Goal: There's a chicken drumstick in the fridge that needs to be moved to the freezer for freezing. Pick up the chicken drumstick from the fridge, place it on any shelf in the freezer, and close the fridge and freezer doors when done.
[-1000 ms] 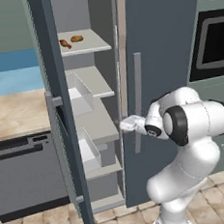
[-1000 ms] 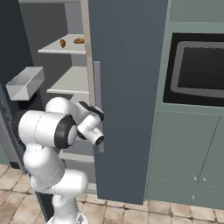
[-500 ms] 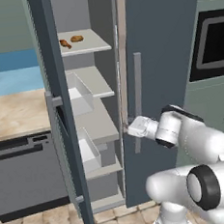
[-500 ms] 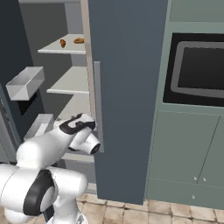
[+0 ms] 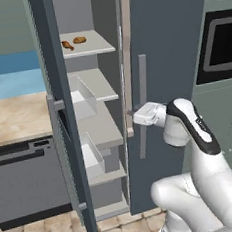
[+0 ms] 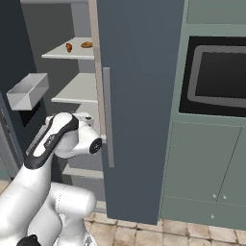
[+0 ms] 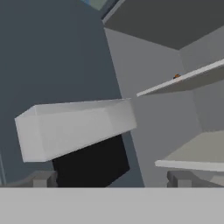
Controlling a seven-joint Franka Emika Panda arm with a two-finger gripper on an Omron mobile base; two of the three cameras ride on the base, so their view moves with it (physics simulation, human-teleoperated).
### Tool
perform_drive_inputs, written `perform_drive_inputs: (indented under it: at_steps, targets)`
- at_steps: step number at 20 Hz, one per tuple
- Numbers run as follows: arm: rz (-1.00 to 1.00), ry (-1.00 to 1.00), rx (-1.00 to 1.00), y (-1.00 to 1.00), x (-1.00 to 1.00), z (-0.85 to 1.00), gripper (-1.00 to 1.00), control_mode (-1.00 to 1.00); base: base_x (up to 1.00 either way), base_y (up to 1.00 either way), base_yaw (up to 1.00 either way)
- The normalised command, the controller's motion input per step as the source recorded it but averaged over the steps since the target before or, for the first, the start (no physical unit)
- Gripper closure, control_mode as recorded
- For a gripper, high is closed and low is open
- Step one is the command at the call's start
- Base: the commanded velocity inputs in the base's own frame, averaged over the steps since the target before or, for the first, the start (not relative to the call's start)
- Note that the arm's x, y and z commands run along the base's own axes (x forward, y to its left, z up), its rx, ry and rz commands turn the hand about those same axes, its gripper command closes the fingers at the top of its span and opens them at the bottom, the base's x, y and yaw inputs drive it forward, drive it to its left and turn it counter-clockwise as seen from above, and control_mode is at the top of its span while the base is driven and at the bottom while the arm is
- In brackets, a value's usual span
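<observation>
The white arm rises from the tiled floor, bends at the elbow and stretches level toward the slate-blue unit, its gripper (image 5: 136, 115) released, jaws spread wide with nothing between them, at the edge of the shut freezer door (image 5: 167, 58), just beside that door's grey bar handle (image 5: 142, 105). In the hand view the two grey fingertips (image 7: 43, 179) stand far apart at the bottom, aimed into the compartment. The fridge door (image 5: 62, 108) stands swung open at the arm's left, a clear bin (image 6: 28, 90) mounted on its inner face. Past the gripper, white shelves (image 5: 96, 84) step upward inside the grey interior. On the top one, well above the hand, lies the chicken drumstick (image 5: 67, 44), small, reddish-brown, tapering to a thin tip, beside a round golden-brown bun-like item (image 5: 79, 39). To the right, pale green cabinets frame a black oven window (image 6: 218, 77).
</observation>
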Motion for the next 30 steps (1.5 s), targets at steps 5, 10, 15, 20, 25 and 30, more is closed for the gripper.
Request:
perform_drive_inputs:
  at_steps: [5,10,15,20,25,30]
  targets:
    - [0.0,0.0,-0.14,0.0,-0.64,0.48,-1.0,-1.0,0.0,0.0,0.0]
    - [0.0,0.0,-0.09,0.0,-0.65,0.27,-1.0,-1.0,0.0,0.0,0.0]
    - [0.0,0.0,-0.01,0.0,-0.55,0.0,-1.0,-1.0,0.0,0.0,0.0]
    - [0.0,0.0,0.04,0.24,-0.49,0.0,-1.0,-1.0,0.0,0.0,0.0]
    - [0.0,0.01,0.05,0.58,-0.59,-0.08,-1.0,-1.0,0.0,0.0,0.0]
    - [-0.04,0.0,0.07,0.63,-0.84,-0.01,-1.0,-1.0,0.0,0.0,0.0]
